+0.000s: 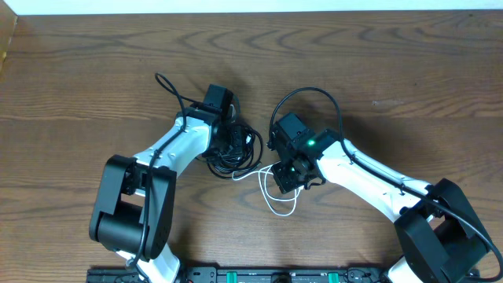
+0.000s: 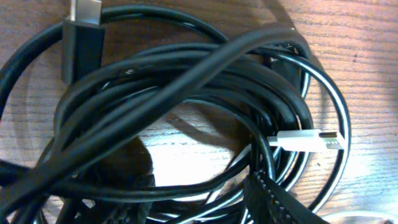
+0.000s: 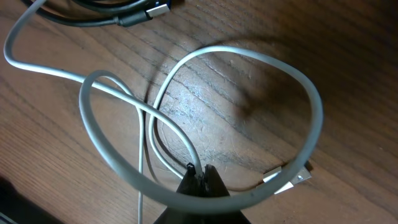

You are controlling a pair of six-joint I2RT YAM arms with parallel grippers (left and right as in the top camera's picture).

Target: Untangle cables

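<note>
My right gripper (image 3: 200,176) sits nearest the lens. Its fingertips are pressed together and pinch one strand of the white cable (image 3: 314,106) low over the table (image 3: 249,74). The rest of that cable lies in a wide loop around the fingertips and crosses itself to their left. Its metal-tipped plug (image 3: 292,180) rests on the wood at the loop's right end.

My left gripper (image 1: 229,145) hangs directly over the black cables (image 2: 186,81), a bunched coil that fills the left wrist view. Two ribbed finger pads show at the lower edge among the strands. This gripper stands half open, but I cannot tell whether it holds anything. A black plug (image 2: 81,43) lies at the coil's upper left, and a white plug (image 2: 308,140) sits inside its right side.

From overhead, the coil lies between the two arms, and the white cable trails from it toward the right gripper. Bare wood extends from the cables to the far table edge and out to both sides — the arm bases stand at the near edge.
</note>
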